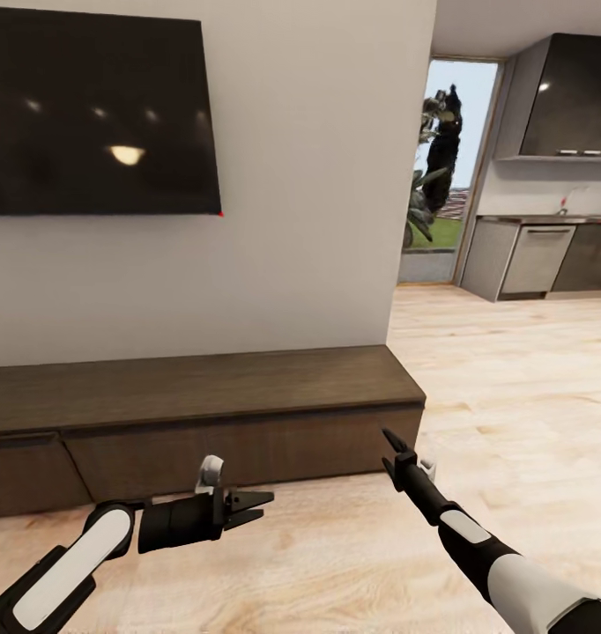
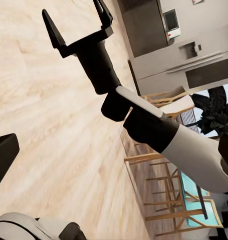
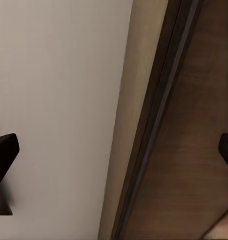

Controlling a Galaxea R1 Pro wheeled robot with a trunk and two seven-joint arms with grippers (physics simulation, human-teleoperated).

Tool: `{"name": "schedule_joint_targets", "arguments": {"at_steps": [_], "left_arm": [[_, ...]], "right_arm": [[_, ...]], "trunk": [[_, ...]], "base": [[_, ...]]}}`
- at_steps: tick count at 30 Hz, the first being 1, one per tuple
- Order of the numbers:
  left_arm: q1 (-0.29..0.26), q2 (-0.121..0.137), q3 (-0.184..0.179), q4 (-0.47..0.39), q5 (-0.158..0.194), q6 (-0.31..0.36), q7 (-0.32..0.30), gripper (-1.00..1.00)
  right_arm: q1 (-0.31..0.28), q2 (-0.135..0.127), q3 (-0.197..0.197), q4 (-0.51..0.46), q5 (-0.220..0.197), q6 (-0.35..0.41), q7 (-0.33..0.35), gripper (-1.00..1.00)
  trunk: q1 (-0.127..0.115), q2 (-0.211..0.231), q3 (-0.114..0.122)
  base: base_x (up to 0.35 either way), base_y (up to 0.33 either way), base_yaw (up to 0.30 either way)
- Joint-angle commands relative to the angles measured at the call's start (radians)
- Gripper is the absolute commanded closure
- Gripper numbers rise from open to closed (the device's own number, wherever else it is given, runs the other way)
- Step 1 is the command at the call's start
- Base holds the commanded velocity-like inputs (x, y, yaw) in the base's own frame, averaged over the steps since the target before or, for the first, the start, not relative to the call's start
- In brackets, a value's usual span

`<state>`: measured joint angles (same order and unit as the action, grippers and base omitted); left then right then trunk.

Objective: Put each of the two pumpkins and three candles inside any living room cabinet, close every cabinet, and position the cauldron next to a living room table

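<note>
Running left to right along the far wall, the cabinet (image 1: 204, 387) lies with its long axis across the head view, drawer fronts flush and facing near. Below it, the left gripper (image 1: 256, 508) points right with fingers wide apart; the right gripper (image 1: 390, 440) aims at the cabinet's right end. From the left wrist, that right gripper (image 2: 78, 22) shows spread wide, with chairs (image 2: 169, 200) beyond.
</note>
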<state>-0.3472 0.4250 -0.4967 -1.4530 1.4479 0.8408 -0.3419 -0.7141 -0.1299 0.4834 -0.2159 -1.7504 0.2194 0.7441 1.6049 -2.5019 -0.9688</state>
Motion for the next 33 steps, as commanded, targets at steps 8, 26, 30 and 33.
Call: {"name": "schedule_joint_targets", "arguments": {"at_steps": [8,26,30,33], "left_arm": [[-0.001,-0.001,-0.003,0.0,0.0,0.001,-0.004,-1.0],[-0.001,-0.002,-0.003,0.0,-0.001,0.001,-0.004,-1.0],[-0.001,-0.002,-0.003,0.0,-0.001,0.001,-0.004,-1.0],[-0.001,-0.002,-0.003,0.0,-0.001,0.001,-0.004,-1.0]], "right_arm": [[-0.001,-0.001,0.006,-0.004,-0.033,0.008,0.015,-1.0],[-0.001,-0.014,0.008,0.002,-0.044,0.092,0.161,-1.0],[-0.001,-0.014,0.008,0.003,-0.044,0.092,0.16,-1.0],[-0.001,-0.014,0.008,0.003,-0.044,0.093,0.159,-1.0]], "trunk": [[0.003,-0.002,-0.032],[0.011,-0.007,-0.102],[0.013,-0.008,-0.117],[0.015,-0.008,-0.129]], "base": [[0.0,0.0,0.0],[0.0,0.0,0.0],[0.0,0.0,0.0],[0.0,0.0,0.0]]}}
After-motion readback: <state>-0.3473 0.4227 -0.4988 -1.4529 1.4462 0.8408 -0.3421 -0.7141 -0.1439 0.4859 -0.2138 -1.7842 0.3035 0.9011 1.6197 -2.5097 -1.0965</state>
